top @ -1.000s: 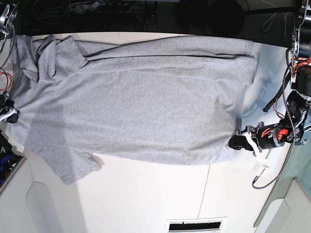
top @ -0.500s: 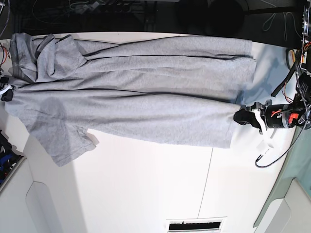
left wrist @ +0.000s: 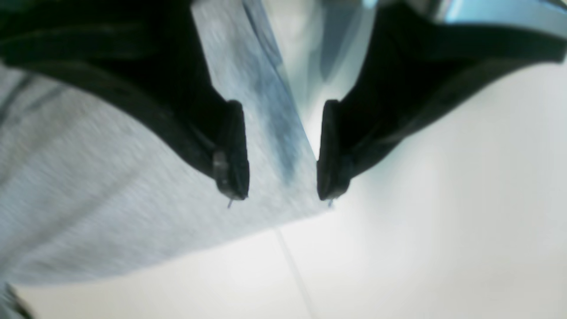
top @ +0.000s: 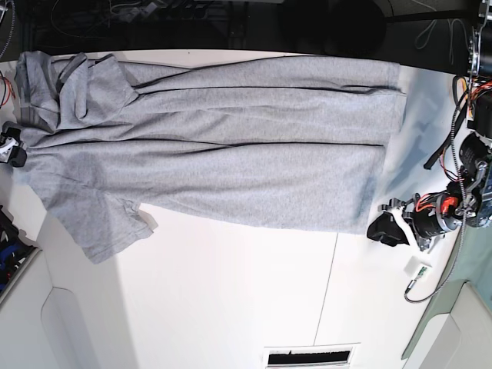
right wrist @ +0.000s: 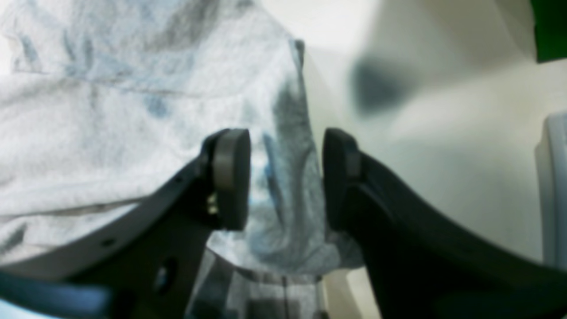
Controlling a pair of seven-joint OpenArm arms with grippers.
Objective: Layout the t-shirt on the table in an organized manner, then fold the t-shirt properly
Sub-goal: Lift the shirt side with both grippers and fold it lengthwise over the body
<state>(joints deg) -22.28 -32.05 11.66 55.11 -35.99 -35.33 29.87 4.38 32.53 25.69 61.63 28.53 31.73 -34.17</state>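
right gripper [right wrist: 283,177]: at the base view's left edge, jaws spread, a bunched fold of cloth lying between them, pads not pressed on it
t-shirt [top: 223,146]: stretched in long creases between the two grippers, one sleeve hanging nearer the camera
table [top: 231,300]: white, bare on the near side of the cloth
left gripper [left wrist: 281,153]: jaws spread, straddling the hem corner, gripping nothing
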